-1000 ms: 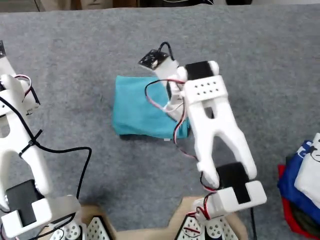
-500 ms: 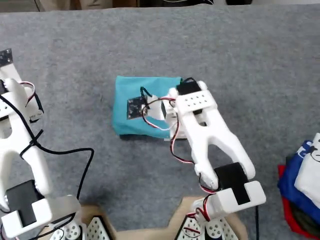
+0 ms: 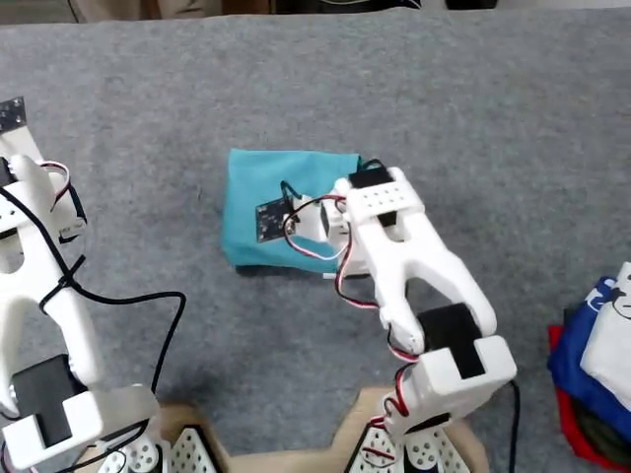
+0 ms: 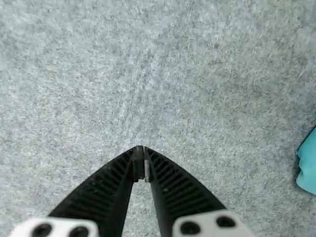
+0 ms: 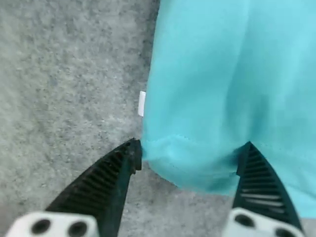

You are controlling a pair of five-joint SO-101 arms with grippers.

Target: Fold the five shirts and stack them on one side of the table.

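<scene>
Worktop (image 3: 513, 118): grey felt-like covering, seen across the whole high view.

Right arm (image 3: 414, 266): white, reaches from its base at the near edge toward mid-worktop. Its wrist sits over the near right part of the teal shirt.

Left arm (image 3: 39, 296): white, stands along the left edge of the high view, well apart from the teal shirt. Black cable loops from it onto the worktop.

Teal shirt (image 3: 261, 192): folded into a rough rectangle and lying flat near the centre of the worktop. A small white tag (image 5: 142, 103) pokes out at one folded edge. A sliver of the same shirt (image 4: 308, 163) shows at the edge of the left wrist view.

Stack of shirts (image 3: 596, 365): at the right edge of the worktop, cut off by the frame. Blue, red and white layers are visible, with something dark at the bottom. It lies well apart from the teal shirt.

Right hand (image 5: 190, 148): spread wide, black ribbed fingers (image 5: 118, 170) either side of a hem corner of the teal shirt. One tip is just beside the shirt's edge over the grey, the other is over the cloth. No grip on the fabric.

Left hand (image 4: 139, 155): fingertips pressed together with nothing between them, over bare grey worktop.
</scene>
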